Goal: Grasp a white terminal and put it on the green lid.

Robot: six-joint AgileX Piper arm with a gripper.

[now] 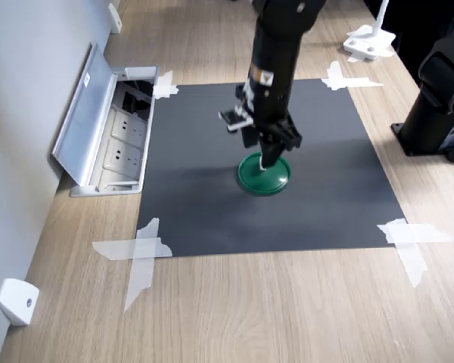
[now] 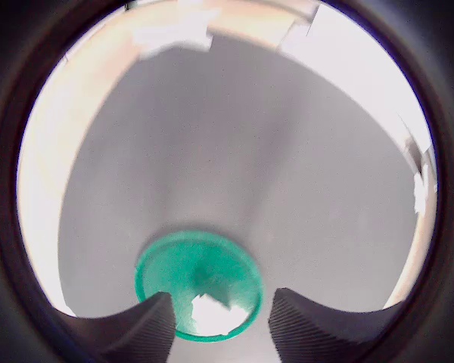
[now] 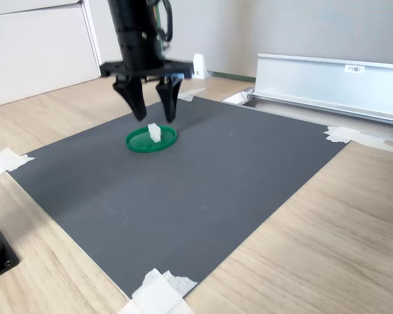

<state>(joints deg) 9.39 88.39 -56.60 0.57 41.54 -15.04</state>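
We see a light wooden worktop (image 1: 234, 302); a dark grey mat (image 1: 212, 204) lies on it, its corners taped with white tape strips (image 1: 140, 253), and a white wedge-shaped piece (image 1: 17, 301) sits near a worktop corner.

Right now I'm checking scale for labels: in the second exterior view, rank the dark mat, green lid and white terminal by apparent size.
1. Dark mat, by far the largest.
2. Green lid.
3. White terminal, smallest, standing on the lid.
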